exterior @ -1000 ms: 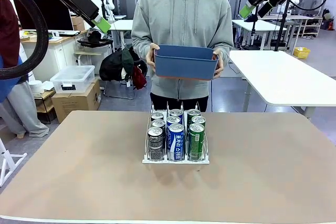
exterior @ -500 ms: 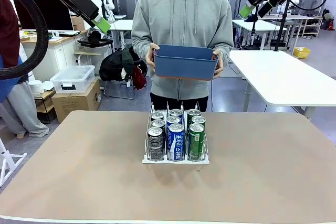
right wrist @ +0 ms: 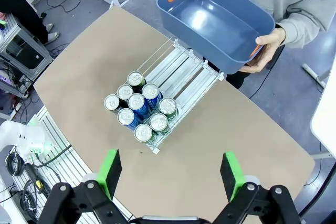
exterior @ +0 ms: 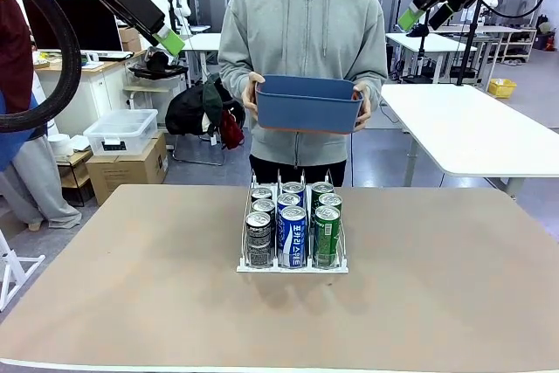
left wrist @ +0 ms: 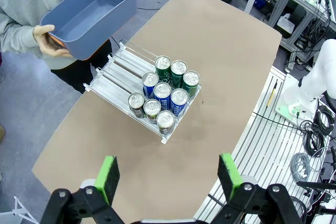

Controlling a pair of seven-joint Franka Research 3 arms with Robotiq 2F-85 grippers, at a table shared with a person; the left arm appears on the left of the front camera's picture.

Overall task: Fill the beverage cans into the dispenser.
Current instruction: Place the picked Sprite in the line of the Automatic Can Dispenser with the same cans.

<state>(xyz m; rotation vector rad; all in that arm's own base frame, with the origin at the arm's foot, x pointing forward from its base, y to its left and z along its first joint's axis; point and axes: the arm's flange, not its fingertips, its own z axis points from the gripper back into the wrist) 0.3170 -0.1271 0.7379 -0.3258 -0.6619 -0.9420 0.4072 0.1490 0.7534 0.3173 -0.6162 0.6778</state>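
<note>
From where I sit, nothing has moved since the earlier frame: both arms, the person and the cans sit just as they did a second ago.

My left gripper (exterior: 172,41) hangs high at the upper left with its green-padded fingers spread and nothing between them. My right gripper (exterior: 409,18) hangs high at the upper right, also spread and empty. The wrist views confirm both: wide gaps between the pads, only tabletop below.

The dispenser (exterior: 293,265) stands near the middle of the tabletop (exterior: 131,286), toward the person's side. Nine cans (exterior: 293,235) stand upright in it, three per lane, crowded at the end nearest me: dark cans in the left lane, blue-and-white in the middle, green on the right. The far part of each lane is bare wire, as the left wrist view shows.

The front blue can carries white Korean lettering running vertically; I can't read it reliably. The dark front can has small white print, too fine to make out.

The person stands at the far edge holding a blue bin (exterior: 309,102) in both hands at waist height, well above the tabletop. It has orange handle openings.
</note>
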